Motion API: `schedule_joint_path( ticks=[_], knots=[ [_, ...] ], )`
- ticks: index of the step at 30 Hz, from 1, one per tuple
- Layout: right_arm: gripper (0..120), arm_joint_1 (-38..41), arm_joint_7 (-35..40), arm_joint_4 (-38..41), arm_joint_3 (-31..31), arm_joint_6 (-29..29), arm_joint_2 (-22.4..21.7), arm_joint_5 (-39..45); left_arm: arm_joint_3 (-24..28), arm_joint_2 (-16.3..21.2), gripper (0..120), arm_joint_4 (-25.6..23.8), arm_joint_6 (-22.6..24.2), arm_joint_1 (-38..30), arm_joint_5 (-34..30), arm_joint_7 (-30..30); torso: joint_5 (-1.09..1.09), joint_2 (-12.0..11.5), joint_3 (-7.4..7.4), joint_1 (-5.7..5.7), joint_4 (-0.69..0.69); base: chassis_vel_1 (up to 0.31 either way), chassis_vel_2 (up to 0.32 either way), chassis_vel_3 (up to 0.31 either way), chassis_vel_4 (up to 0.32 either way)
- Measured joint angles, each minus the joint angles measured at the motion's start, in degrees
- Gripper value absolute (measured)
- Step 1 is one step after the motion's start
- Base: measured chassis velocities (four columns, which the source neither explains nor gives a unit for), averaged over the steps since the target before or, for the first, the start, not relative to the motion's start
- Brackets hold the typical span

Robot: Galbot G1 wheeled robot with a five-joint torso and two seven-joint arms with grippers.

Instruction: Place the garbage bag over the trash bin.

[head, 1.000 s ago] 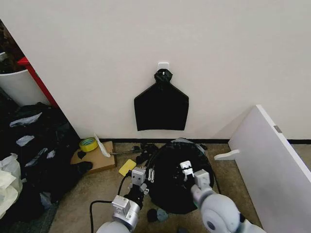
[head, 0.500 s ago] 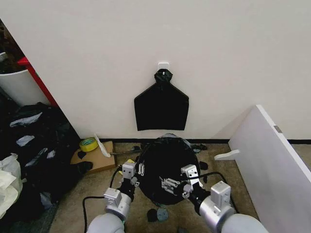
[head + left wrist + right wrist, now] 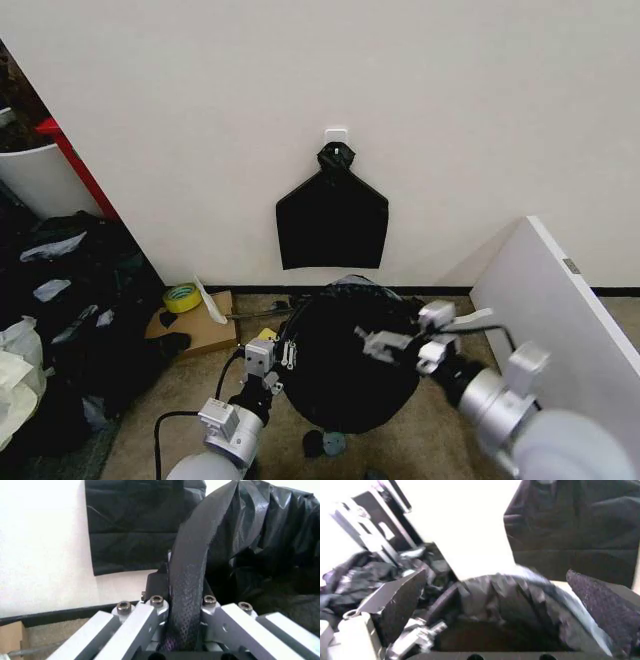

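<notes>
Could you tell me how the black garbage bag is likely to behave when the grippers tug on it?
The garbage bag is probably floppy: its film lies crinkled and folded. A strip pinched in the left gripper bends in a soft curve, so it would likely stretch or bunch, not push. Its glossy surface suggests it could slip from the open right gripper beside it.
</notes>
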Motion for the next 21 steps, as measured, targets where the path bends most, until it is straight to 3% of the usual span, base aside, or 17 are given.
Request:
schedule_joint_path(
  ticks=[7, 21],
  knots=[
    [100, 1.4, -3.9, -0.2, 5.1, -1.3, -3.0, 11.7, 0.2, 0.0, 4, 0.6, -1.6, 0.0, 0.6, 1.1, -0.01, 0.0, 0.0, 0.0, 0.0, 0.0, 0.0, 0.0, 0.0],
    [94, 3.0, -7.8, -8.0, 4.4, -1.2, -5.2, 10.6, 0.9, 0.9, 4, 0.5, -2.7, 0.9, 2.6, 2.1, 0.0, 0.0, 0.0, 0.0, 0.0, 0.0, 0.0, 0.0, 0.0]
  ],
)
